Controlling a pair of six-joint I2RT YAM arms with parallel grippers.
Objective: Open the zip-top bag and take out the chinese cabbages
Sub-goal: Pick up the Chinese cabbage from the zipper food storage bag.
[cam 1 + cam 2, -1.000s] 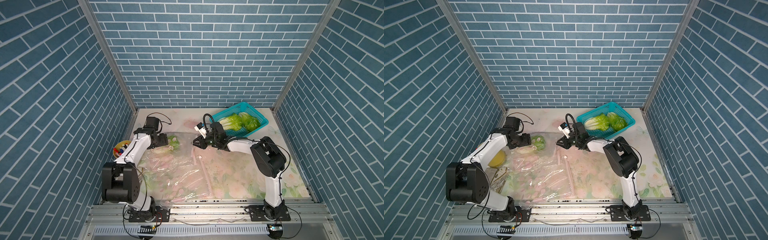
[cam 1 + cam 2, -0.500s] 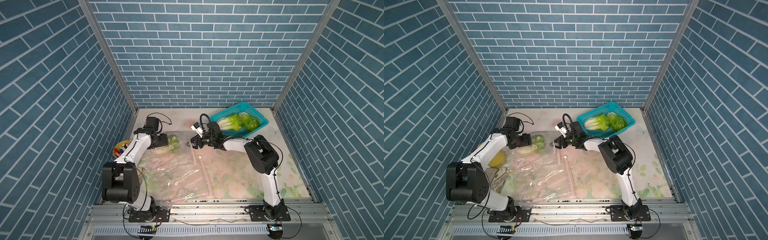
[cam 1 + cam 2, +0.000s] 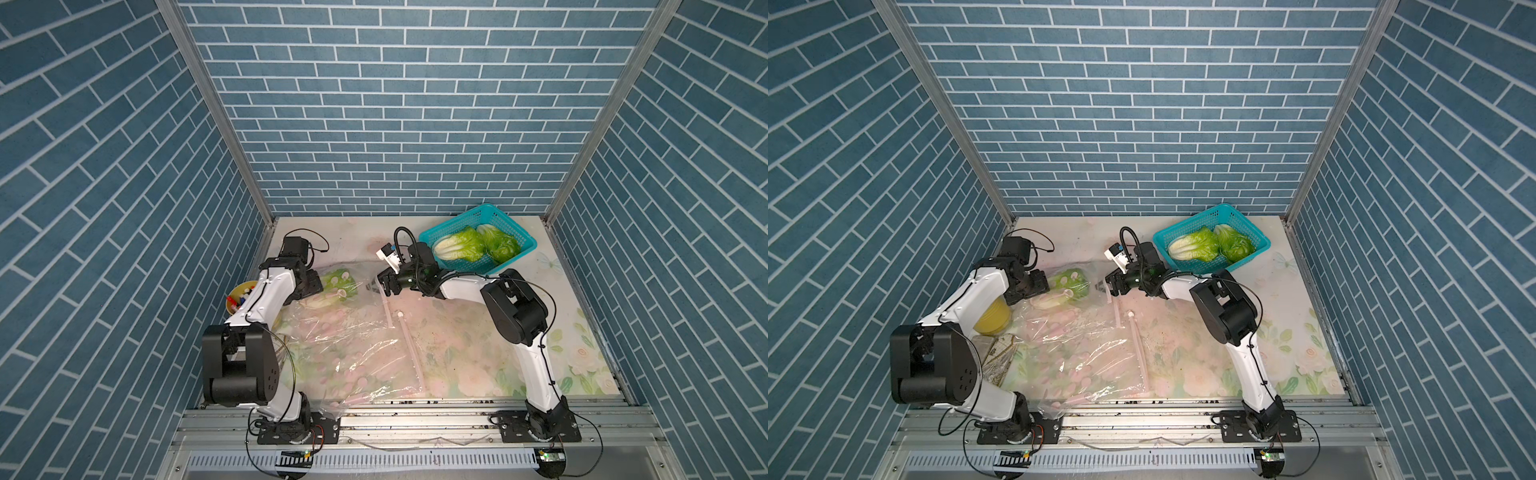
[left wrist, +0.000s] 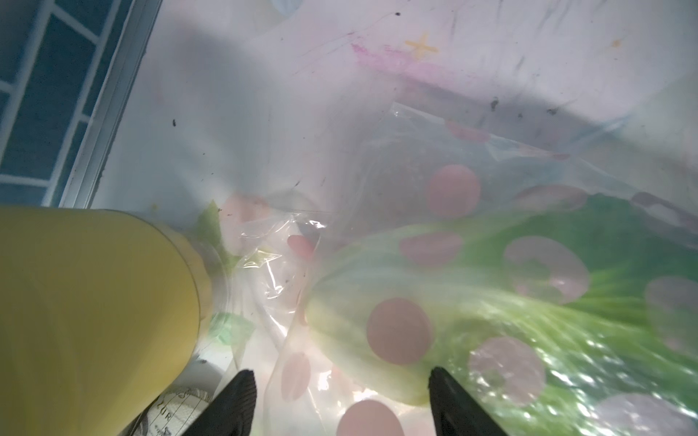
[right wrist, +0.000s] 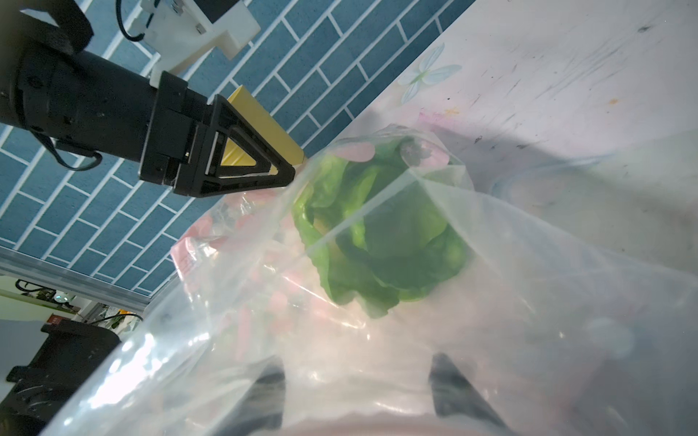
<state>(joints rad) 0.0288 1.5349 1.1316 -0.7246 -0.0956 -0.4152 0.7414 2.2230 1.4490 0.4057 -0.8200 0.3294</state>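
**Right gripper has slid up to the bag, jaws spread**

Since a second ago, we see the right gripper (image 3: 384,284) has shifted away from the teal basket (image 3: 496,216) and closer to the left gripper (image 3: 313,286), which has also moved. The right gripper's jaws stand apart. In the right wrist view its fingers (image 5: 453,385) show dimly through clear film of the zip-top bag (image 3: 353,345) draped across them. We see nothing clamped between them, so we take this tool to be open.

The bagged cabbage (image 3: 336,284) lies inside the bag between the two grippers. Its green leafy top faces the right gripper, straight ahead of those fingertips. Its whitish base points at the left gripper.

In the left wrist view the left gripper's fingers (image 4: 449,404) are also spread. The base sits just ahead of them and partly in the gap, behind pink-dotted film. One finger is close beside the base and the other stands clear of it. We cannot tell whether either pad touches, but the jaws are not closed on it.

A yellow bowl (image 4: 94,321) sits just beside the left gripper, on the side away from the right one.

Behind the right gripper, past its wrist, a second cabbage (image 3: 459,245) and a third cabbage (image 3: 500,245) lie side by side in the basket.

From both tools the bag spreads back toward the arm bases over the floral table (image 3: 457,332). Its pale zip edge (image 3: 409,345) trails away from beneath the right gripper.
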